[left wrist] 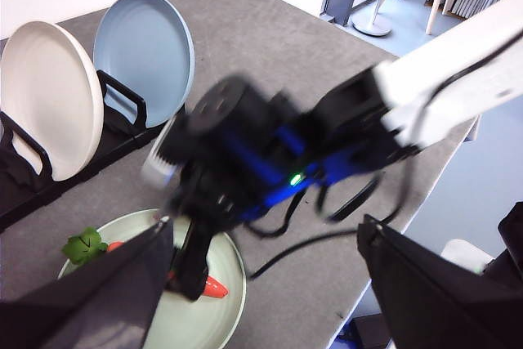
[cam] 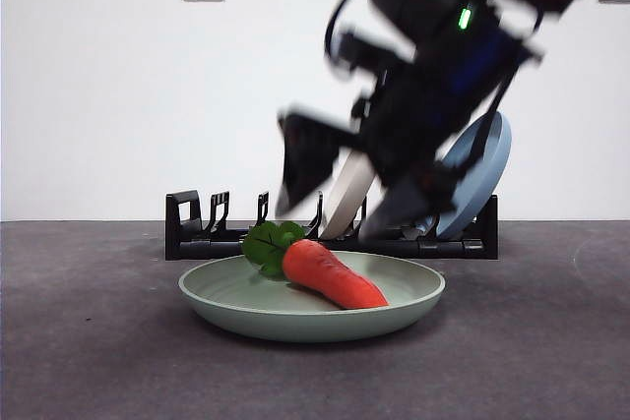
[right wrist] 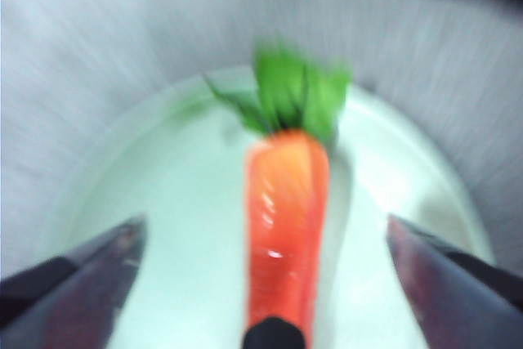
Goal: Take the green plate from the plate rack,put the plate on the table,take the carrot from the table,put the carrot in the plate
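Carrot (cam: 330, 273) lies in the green plate (cam: 413, 304) on the table (cam: 89, 341), so I judge both placements done. Right gripper (right wrist: 261, 284) hangs above with jaws apart, empty; left gripper (left wrist: 261, 284) waits, spread wide.

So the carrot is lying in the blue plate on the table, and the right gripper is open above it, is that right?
Not quite. The carrot lies in the green plate, as the front view shows; the blue plate stands in the plate rack. The rest holds: the right gripper is open above the carrot.
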